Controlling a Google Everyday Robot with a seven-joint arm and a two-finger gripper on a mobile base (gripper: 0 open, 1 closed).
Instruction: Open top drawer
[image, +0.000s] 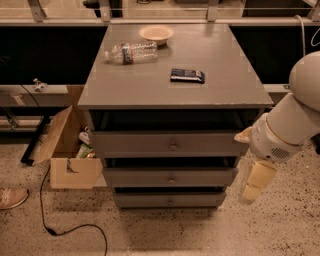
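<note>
The grey cabinet (150, 90) has three drawer fronts stacked one under another. The top drawer (130, 143) is the widest and tallest, with a small round metal knob (173, 146) at its centre. It sits shut under an open dark gap below the cabinet top. My gripper (254, 183) hangs pointing down at the right of the cabinet, level with the middle drawer (135, 177) and apart from it. It is well to the right of the knob and touches nothing. The white arm (295, 120) rises behind it at the right edge.
On the cabinet top lie a plastic bottle (131, 52), a shallow bowl (156, 34) and a dark packet (187, 75). An open cardboard box (67, 150) stands on the floor at the left. A black cable (60, 225) and a shoe (11, 197) lie nearby.
</note>
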